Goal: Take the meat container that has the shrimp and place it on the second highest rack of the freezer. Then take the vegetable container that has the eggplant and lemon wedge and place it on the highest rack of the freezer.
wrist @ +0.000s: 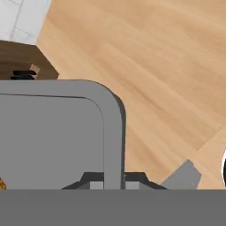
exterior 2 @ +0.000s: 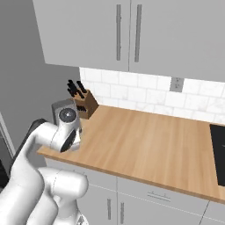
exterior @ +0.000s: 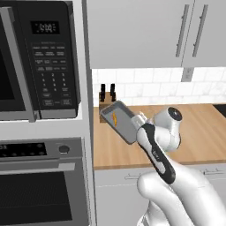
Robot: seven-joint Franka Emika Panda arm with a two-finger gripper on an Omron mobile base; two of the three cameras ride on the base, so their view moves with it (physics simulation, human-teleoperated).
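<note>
Gripping: gripper (wrist: 108, 185) clenched on the rim of the meat container (exterior: 120, 121), one finger either side of the wall at 6 o'clock in the hand view.
Tray position: lifted above the wooden counter (exterior: 198, 132), tilted steeply, in front of the knife block (exterior: 106, 106); near picture centre in the left base view.
Shrimp: shrimp (exterior: 114, 120) lies on the tilted floor of the tray, near its middle.
Risk, spill: the steep tilt could let the shrimp slide out over the low flared rim.
Risk, slip: the hold is on one edge only, so the tray may pivot or drop if the arm swings fast.
Risk, collision: microwave (exterior: 39, 57) and oven (exterior: 42, 185) stand close at 9 o'clock; a wide swing could clip them.
Count, trays: one.
Count, shrimp: one.
Count, knife blocks: one.
Count, upper cabinet handles: two in each base view.
</note>
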